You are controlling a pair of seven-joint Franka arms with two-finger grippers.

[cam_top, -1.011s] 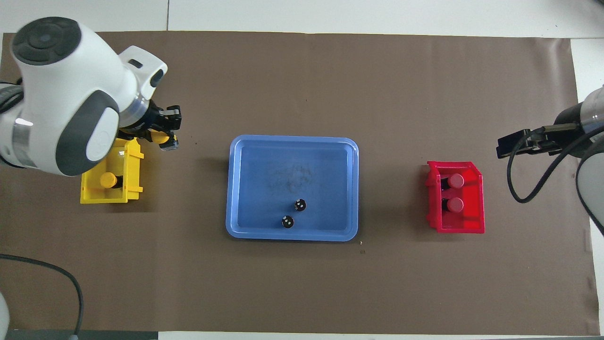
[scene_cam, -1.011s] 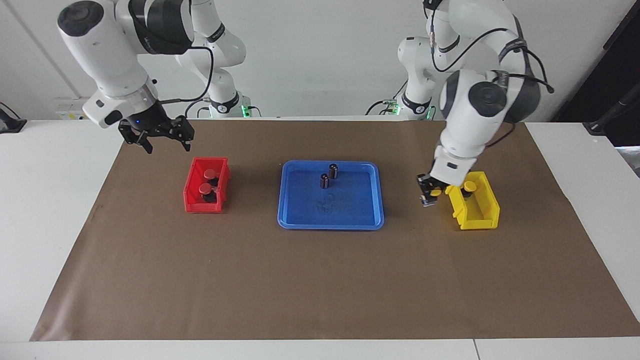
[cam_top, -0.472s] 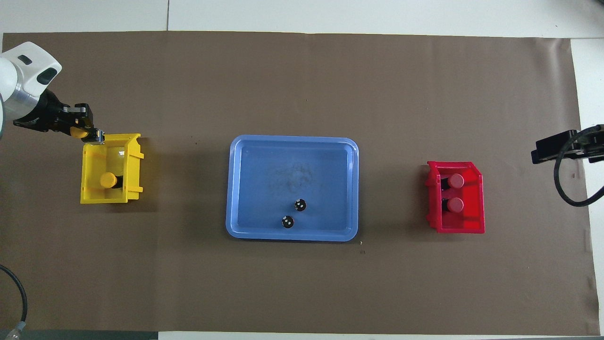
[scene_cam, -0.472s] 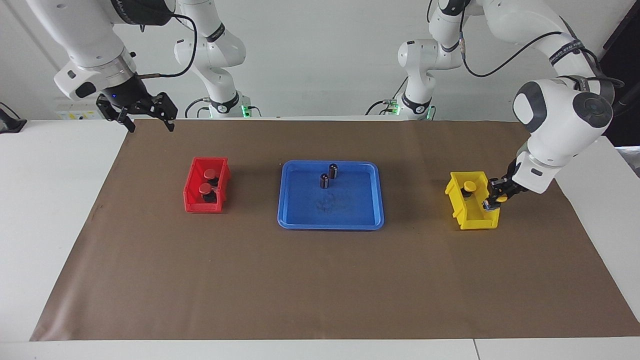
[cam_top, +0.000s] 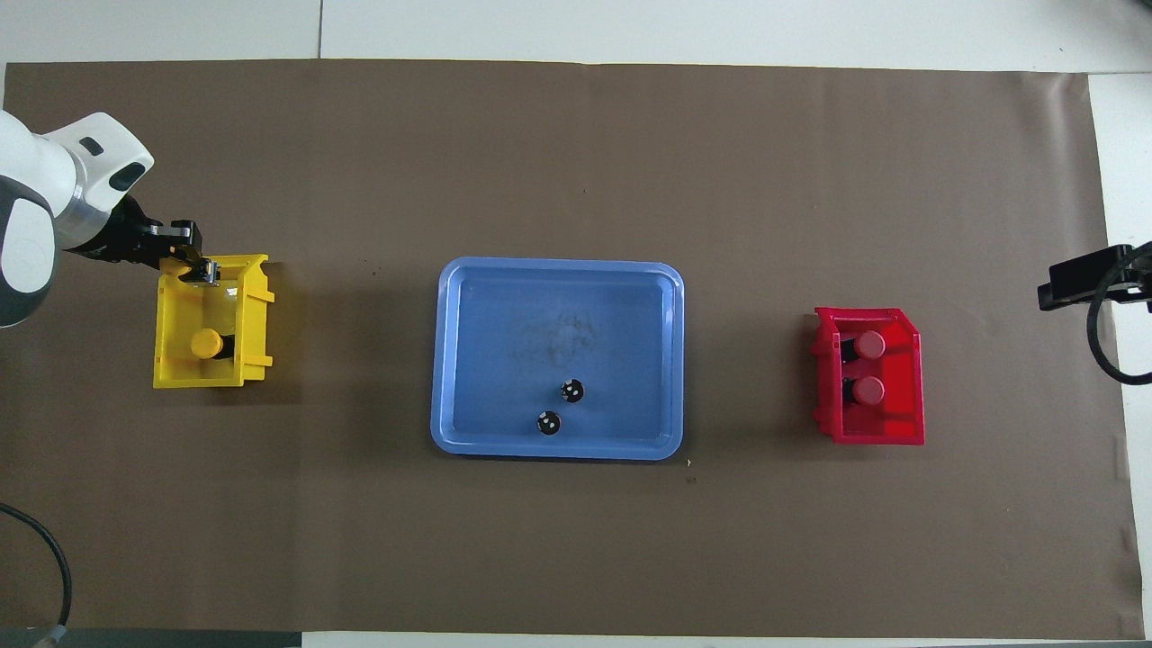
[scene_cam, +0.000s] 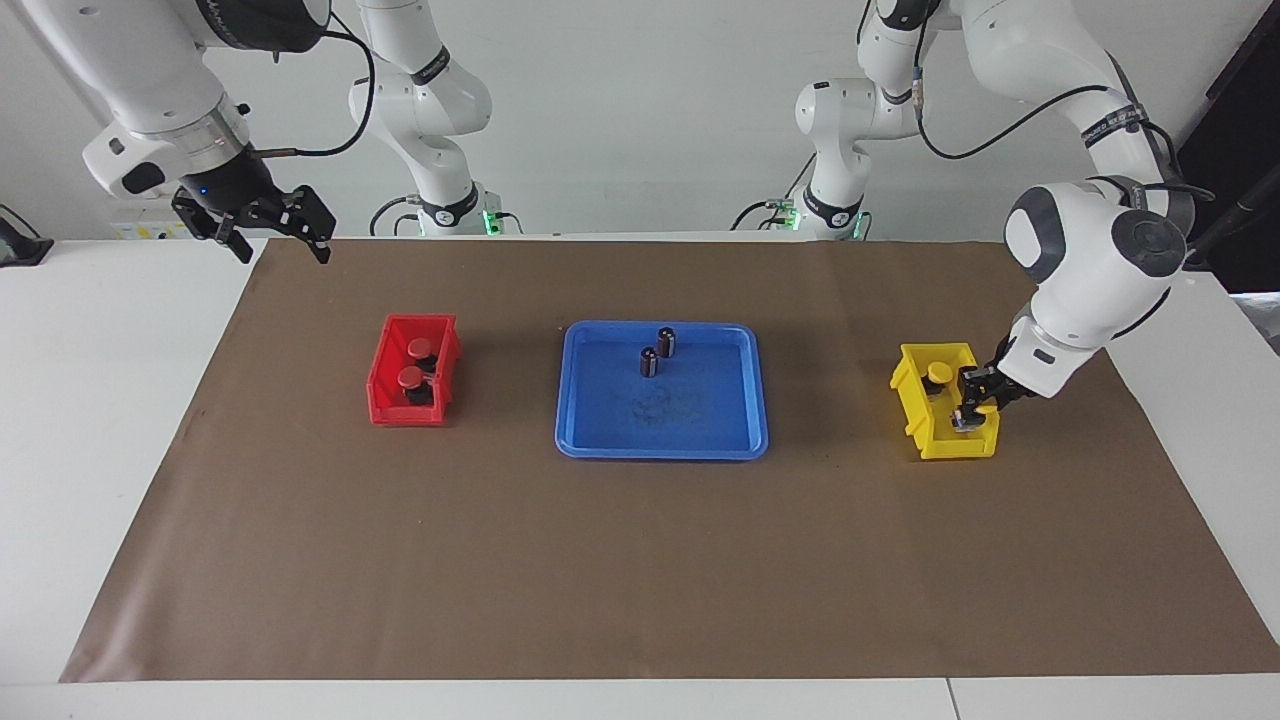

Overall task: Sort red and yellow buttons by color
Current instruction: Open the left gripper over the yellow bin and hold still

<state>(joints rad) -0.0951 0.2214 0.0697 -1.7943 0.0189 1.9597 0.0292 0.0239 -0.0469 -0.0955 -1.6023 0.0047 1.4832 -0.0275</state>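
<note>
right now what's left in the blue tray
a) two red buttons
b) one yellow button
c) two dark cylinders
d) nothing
c: two dark cylinders stand in the blue tray; the red buttons sit in the red bin.

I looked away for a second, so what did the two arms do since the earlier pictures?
The left gripper carried a yellow button from beside the yellow bin across it and lowered it toward the bin; it still grips it. The right gripper rose and pulled back from the red bin. The other yellow button, both red buttons and the blue tray stayed put.
</note>
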